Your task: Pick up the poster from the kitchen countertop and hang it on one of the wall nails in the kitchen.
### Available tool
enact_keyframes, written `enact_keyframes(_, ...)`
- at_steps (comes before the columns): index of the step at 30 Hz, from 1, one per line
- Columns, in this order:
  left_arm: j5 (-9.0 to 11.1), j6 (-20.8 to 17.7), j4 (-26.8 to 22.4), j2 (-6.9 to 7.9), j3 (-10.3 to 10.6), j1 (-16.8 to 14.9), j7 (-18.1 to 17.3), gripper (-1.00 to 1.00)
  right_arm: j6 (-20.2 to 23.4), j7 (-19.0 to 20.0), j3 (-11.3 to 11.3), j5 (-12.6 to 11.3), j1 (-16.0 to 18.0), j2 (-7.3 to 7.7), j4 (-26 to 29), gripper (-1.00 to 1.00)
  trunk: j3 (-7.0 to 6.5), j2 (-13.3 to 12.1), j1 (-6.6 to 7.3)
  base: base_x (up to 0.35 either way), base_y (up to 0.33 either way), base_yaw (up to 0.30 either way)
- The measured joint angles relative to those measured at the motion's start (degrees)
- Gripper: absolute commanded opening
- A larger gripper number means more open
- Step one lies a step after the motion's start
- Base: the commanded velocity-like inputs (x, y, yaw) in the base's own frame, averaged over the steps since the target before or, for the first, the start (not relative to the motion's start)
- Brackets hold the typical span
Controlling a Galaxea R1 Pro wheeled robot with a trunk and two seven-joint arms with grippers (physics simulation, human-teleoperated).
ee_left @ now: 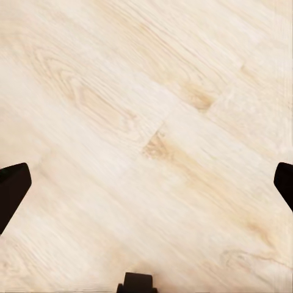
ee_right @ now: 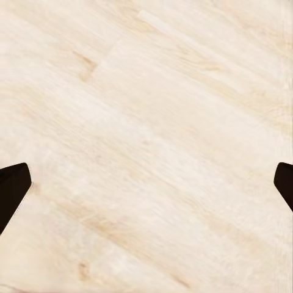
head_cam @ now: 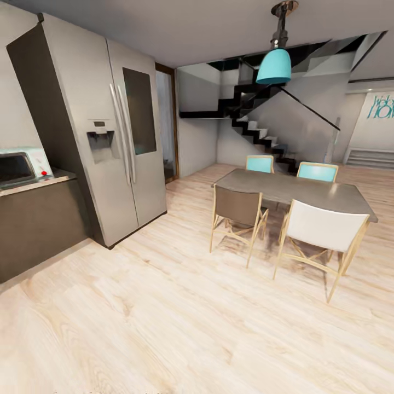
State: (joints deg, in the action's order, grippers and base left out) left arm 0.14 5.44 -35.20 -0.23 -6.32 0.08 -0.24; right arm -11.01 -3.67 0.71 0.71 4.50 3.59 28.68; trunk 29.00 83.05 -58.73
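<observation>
You had no poster to look at yet. The head view showed a short end of the countertop [head_cam: 33,183] at the far left, with a microwave [head_cam: 16,167] sitting on it and dark cabinets under it. No poster lay on that bit, so my guess was that it was farther left, past the edge of the picture. You would have had to turn left to find it.

Both arms pointed down at the wood floor [head_cam: 180,317]. The left claw [ee_left: 146,189] was wide open, its dark fingertips [ee_left: 12,192] at the two sides of its picture, with nothing between them but floor. The right claw [ee_right: 146,189] was wide open too, and empty. I could not tell which arm was nearer to the poster.

The big fridge [head_cam: 104,131] stood just beside the countertop. The table [head_cam: 295,189] and its chairs [head_cam: 320,230] stood to the right, well apart from the countertop. The floor between you and the countertop looked free, so I thought only the fridge corner might get in your way.
</observation>
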Motion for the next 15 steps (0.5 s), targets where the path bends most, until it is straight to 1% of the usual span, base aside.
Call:
enact_keyframes(8, 0.0, 0.0, 0.0, 0.00, 0.0, 0.0, 0.0, 1.00, 0.0, 0.0, 0.0, 0.0, 0.0, 0.00, 0.0, 1.00, 0.24, 0.0, 0.00, 0.000, 0.012, 0.276)
enact_keyframes(13, 0.0, 0.0, 0.0, -0.01, 0.0, 0.0, 0.0, 1.00, 0.0, 0.0, 0.0, 0.0, 0.0, 0.00, 0.0, 1.00, 0.39, 0.0, 0.00, 0.000, 0.193, 0.276)
enact_keyframes(15, 0.0, 0.0, 0.0, -0.01, 0.0, 0.0, 0.0, 1.00, 0.0, 0.0, 0.0, 0.0, 0.0, 0.01, 0.0, 1.00, 0.45, 0.0, 0.00, 0.000, 0.113, 0.276)
